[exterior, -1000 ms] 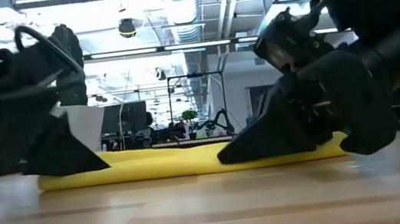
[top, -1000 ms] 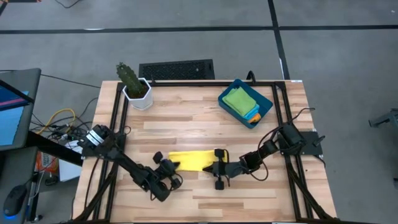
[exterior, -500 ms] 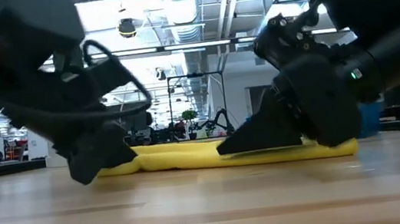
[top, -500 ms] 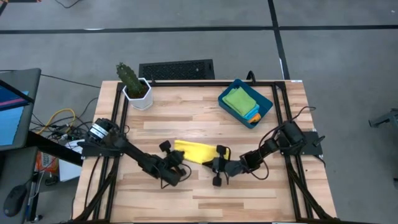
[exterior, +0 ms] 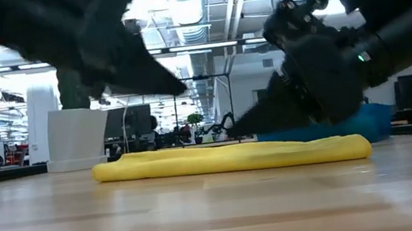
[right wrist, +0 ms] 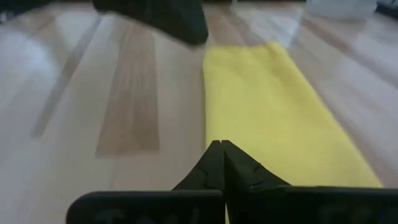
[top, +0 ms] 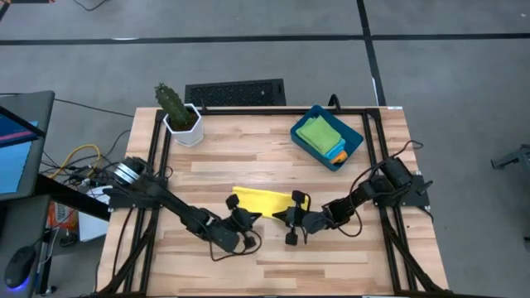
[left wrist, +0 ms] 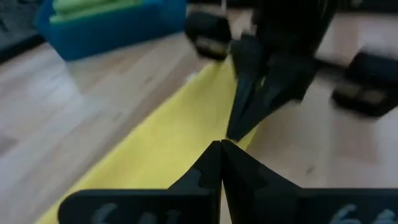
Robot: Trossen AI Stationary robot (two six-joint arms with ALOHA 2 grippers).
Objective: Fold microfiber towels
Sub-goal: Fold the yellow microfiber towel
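Towel [top: 263,199], yellow, lies as a narrow folded band on the table [top: 248,165], in its front half near the middle; the long fold looks done, so the step in hand, by my reading, is the second fold, end over end.

Left tool [top: 246,220] sits at the band's front edge near its middle, clenched, nothing seen in it. Right tool [top: 291,218] hovers above the band's middle, also clenched, not touching the cloth.

In the low view the band lies flat and slightly puffed, with rounded ends and no corner lifted.

Next move, as judged: you need one end pinched through both layers, carried over to the other end, and edges matched before letting go.

Cloth is soft, matte and thick-piled; expect it to sag and creep. Table is pale wood planks, smooth.

Bin [top: 352,145], blue plastic, stands at the back right corner holding a green towel [top: 320,132] over an orange one [top: 336,152].
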